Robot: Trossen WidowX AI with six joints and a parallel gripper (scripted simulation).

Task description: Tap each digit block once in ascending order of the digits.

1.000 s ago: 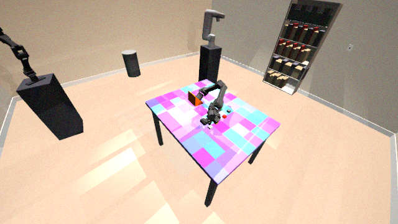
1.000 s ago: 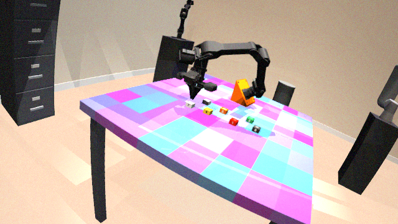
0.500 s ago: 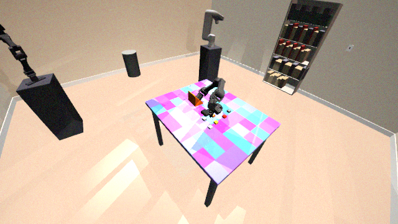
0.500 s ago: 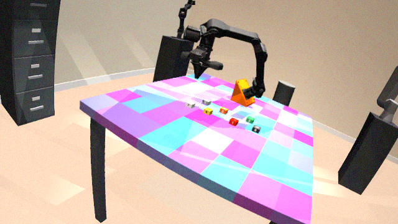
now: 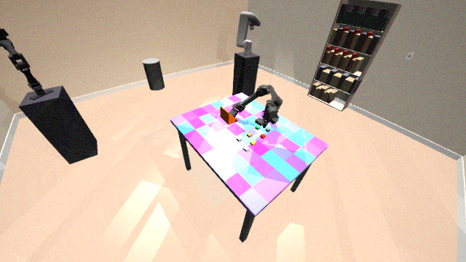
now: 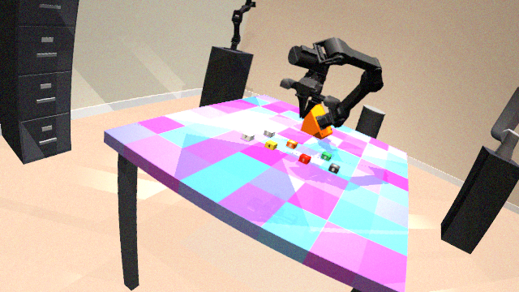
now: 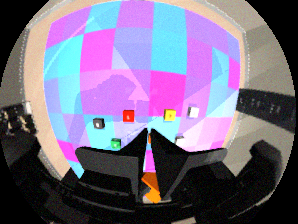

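Reference: exterior view, left to right.
Filing cabinet: stands on the floor, drawers facing outward.
Bench: patchwork top, pink, cyan and violet; carries seven blocks.
White block: leftmost of the group; apart from its neighbours.
Light grey block: behind the yellow block.
Yellow block: between white and red.
Orange block: partly masked by the fingertips in the wrist view.
Pincer: closed, nothing gripped; tips raised clear of the blocks.
Red block: nearer the exterior camera than orange.
Orange wedge: upright on the bench.
Green block: near the dark grey block.
Dark grey block: rightmost of the group.
Digits: too small to read reliably.
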